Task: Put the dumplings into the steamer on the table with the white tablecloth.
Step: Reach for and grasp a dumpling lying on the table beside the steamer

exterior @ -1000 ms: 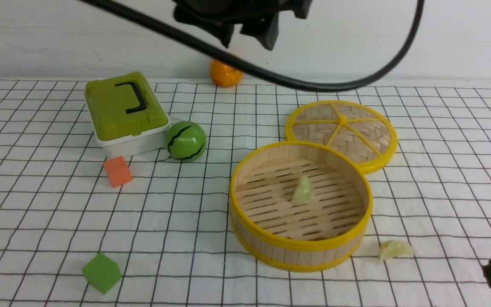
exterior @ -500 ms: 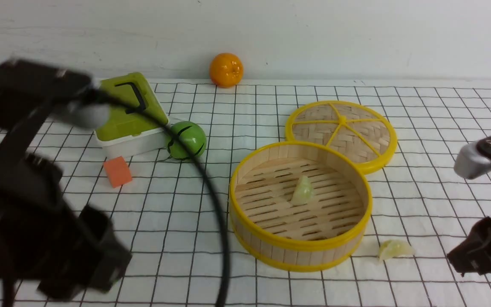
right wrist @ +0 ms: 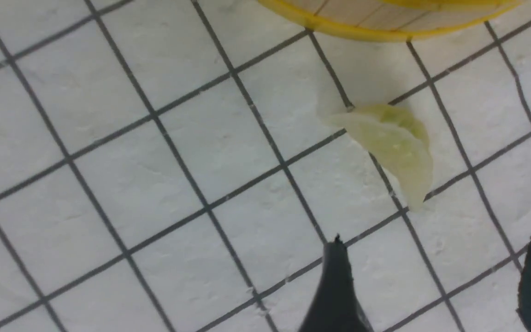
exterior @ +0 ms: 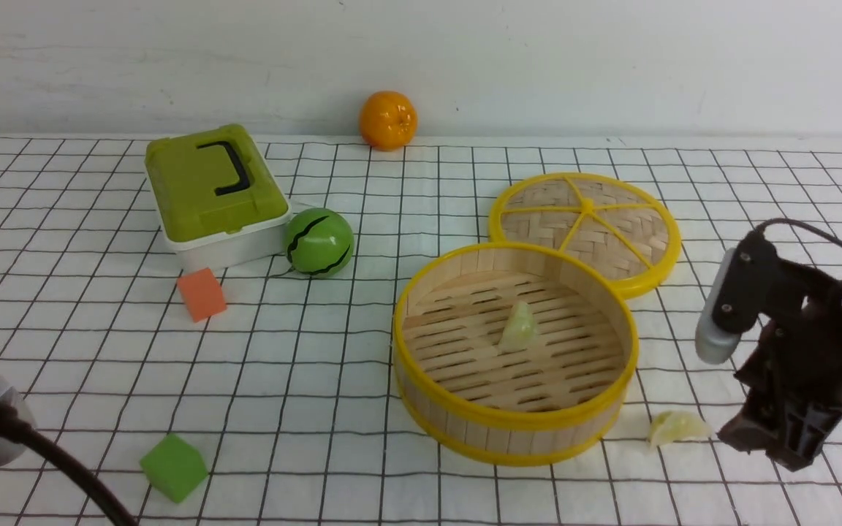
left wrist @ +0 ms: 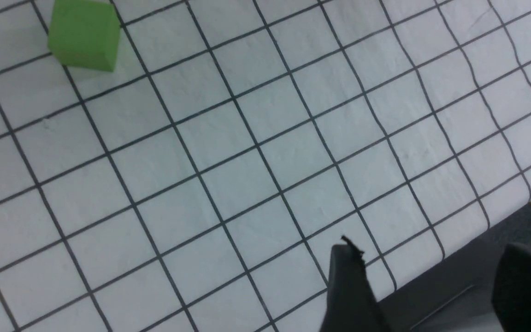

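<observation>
I record that my right pincer (exterior: 775,438), jaws now spread and empty, has moved in just right of the loose dumpling (exterior: 677,426) on the surface (exterior: 319,380) by the steamer (exterior: 514,419), which holds the other dumpling (exterior: 520,326); the left pincer (left wrist: 431,260), also spread, has withdrawn near-left, so a pick-up looks imminent.

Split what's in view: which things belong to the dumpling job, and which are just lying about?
Job: steamer, dumpling inside it, loose dumpling beside it.
Lying about: woven lid, green box, striped green ball, orange, orange cube, green cube.
</observation>
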